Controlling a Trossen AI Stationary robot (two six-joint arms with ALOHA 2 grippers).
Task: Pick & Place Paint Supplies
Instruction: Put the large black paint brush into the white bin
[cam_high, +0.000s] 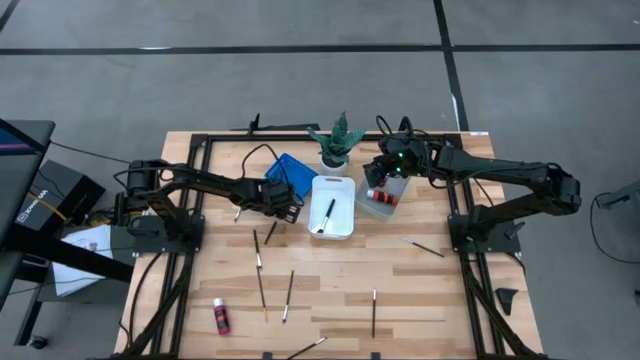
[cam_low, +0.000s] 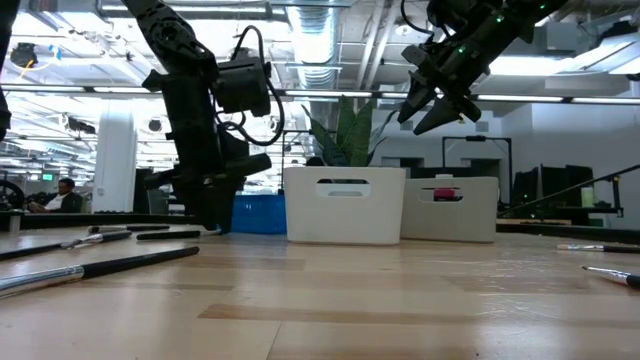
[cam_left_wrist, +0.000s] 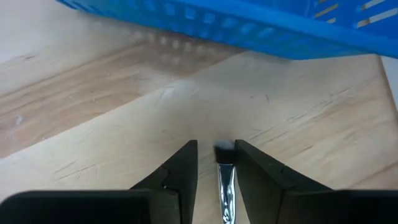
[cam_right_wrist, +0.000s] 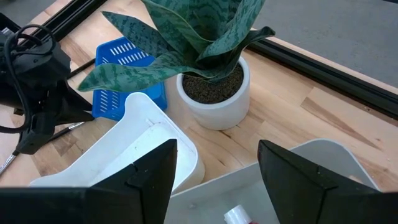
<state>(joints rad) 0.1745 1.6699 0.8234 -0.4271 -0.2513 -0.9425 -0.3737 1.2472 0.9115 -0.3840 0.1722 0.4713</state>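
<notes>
My left gripper (cam_high: 287, 208) is low over the table beside the blue tray (cam_high: 292, 170), closing on a paintbrush (cam_left_wrist: 225, 180); its silver ferrule and dark tip poke out between the fingers (cam_left_wrist: 186, 168). My right gripper (cam_high: 385, 172) hangs open over the grey tray (cam_high: 402, 190), which holds a red bottle (cam_high: 380, 197); a white cap (cam_right_wrist: 239, 214) shows below its spread fingers (cam_right_wrist: 149, 174). Another paintbrush (cam_high: 326, 215) lies in the white tray (cam_high: 345, 231). Several brushes (cam_high: 262, 290) are scattered on the wood, and one red bottle (cam_high: 221, 316) lies near the front left.
A small potted plant (cam_high: 337, 140) stands behind the white and grey trays, close to the right gripper. A black frame rail (cam_high: 300, 133) runs around the table. Loose brushes lie at the right (cam_high: 425, 247) and centre front (cam_high: 374, 312).
</notes>
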